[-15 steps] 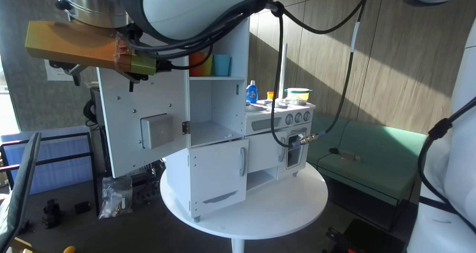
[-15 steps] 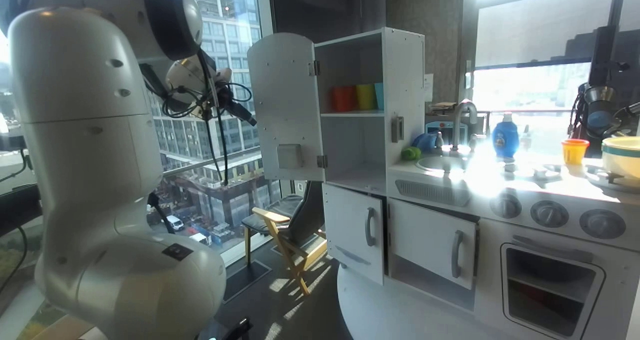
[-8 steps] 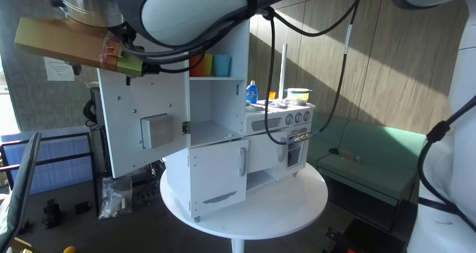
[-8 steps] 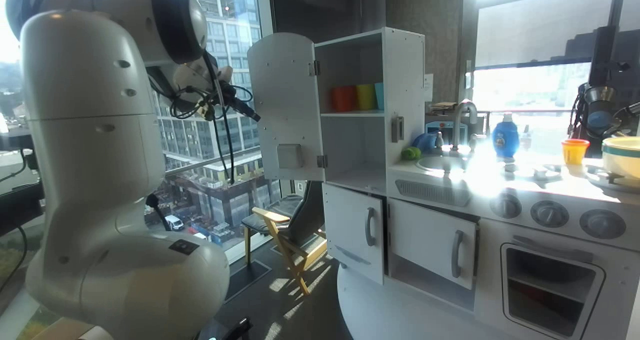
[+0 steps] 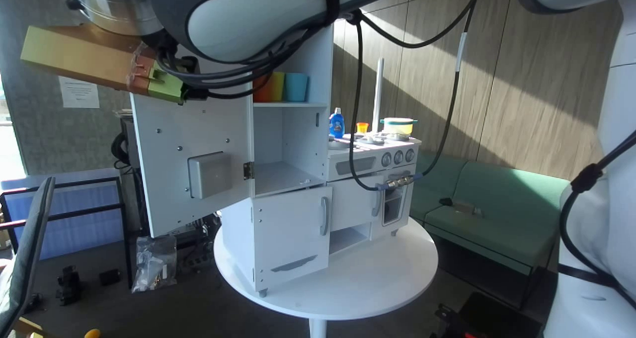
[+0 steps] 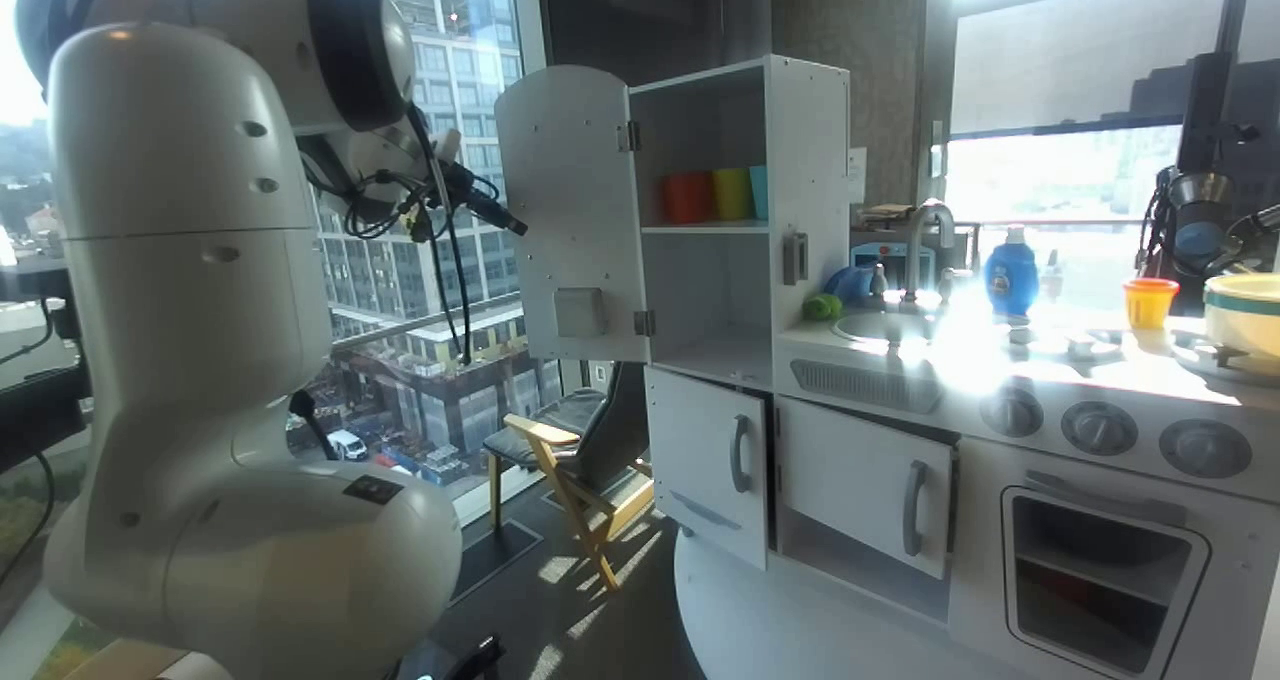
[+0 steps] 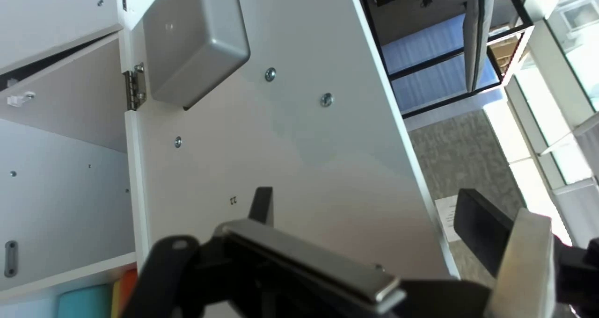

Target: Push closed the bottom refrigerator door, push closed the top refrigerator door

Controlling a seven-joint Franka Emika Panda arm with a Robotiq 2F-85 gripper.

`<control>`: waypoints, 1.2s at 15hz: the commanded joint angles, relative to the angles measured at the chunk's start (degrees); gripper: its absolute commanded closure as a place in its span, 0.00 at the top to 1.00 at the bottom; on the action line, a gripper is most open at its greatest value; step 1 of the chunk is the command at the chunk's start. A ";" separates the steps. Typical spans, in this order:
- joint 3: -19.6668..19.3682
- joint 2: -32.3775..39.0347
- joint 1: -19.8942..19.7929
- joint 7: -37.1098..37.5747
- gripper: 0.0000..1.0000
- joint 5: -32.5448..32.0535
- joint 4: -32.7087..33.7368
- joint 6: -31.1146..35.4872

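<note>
The tool (image 7: 369, 215), jaws apart, is facing the open top refrigerator door (image 7: 290, 140) ahead, so closing is probably depending on pressing from its far side.

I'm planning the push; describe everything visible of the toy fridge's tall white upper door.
The tall white upper door is a painted-looking panel with an arched top, screws and a square grey box low on its inner face. It stands wide open, upright, on two metal hinges. The open black-fingered hand is near its free edge; contact is unclear.
</note>
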 commanded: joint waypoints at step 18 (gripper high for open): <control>-0.10 -3.73 3.31 -5.64 1.00 0.38 -12.72 -11.80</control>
